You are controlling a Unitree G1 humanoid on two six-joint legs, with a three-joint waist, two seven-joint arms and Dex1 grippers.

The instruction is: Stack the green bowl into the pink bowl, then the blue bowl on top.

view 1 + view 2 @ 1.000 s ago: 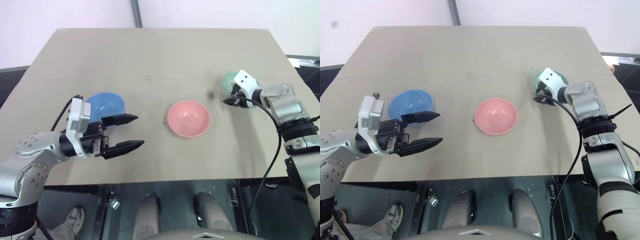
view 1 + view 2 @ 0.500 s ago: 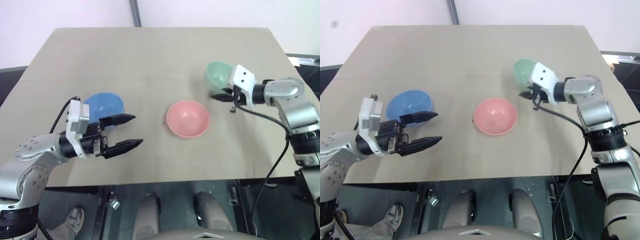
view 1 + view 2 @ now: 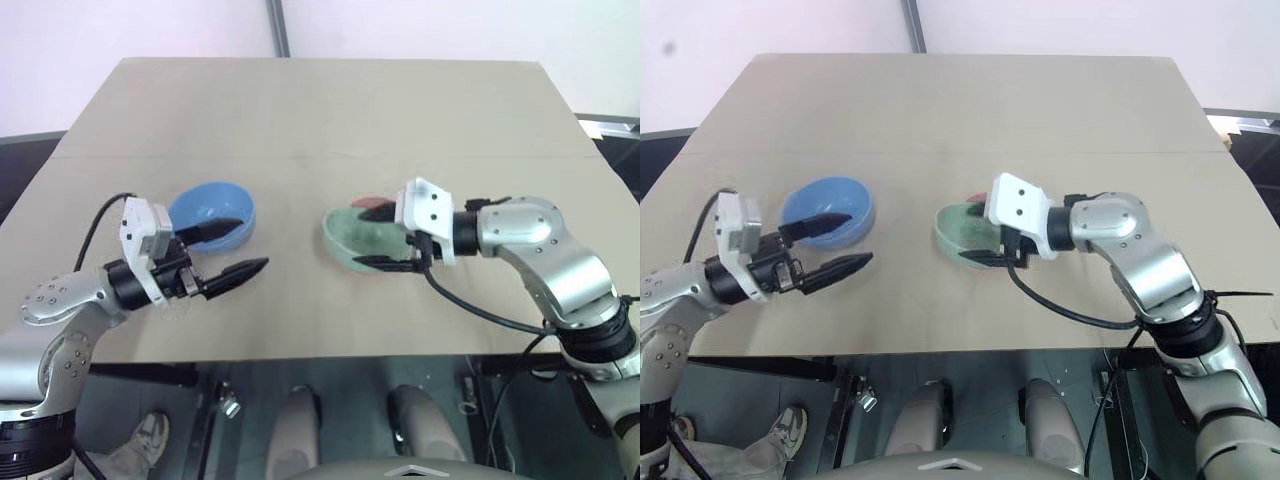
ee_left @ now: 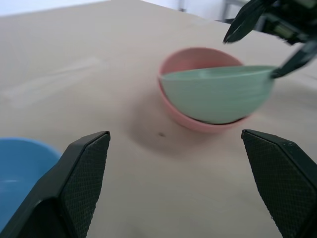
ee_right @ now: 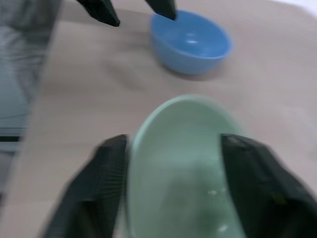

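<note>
At the worktop's middle:
Right hand (image 3: 385, 237): fingers spread wide on either side of the green bowl (image 3: 352, 234), not visibly clamping it.
Green bowl: tilted, sitting in the pink bowl (image 4: 184, 64), whose rim shows behind it.
Left hand (image 3: 232, 247): fingers wide apart, empty, one tip over the blue bowl (image 3: 211, 211).
Blue bowl: upright, well left of the pair.
Worktop (image 3: 330, 110): plain tan, pale wall behind.

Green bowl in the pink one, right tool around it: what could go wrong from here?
1. The green bowl sits tilted in the pink bowl; it may settle crooked or tip out.
2. The right tool straddles its rim and could drag it when withdrawing.
3. The open left tool by the blue bowl could nudge it aside.
</note>
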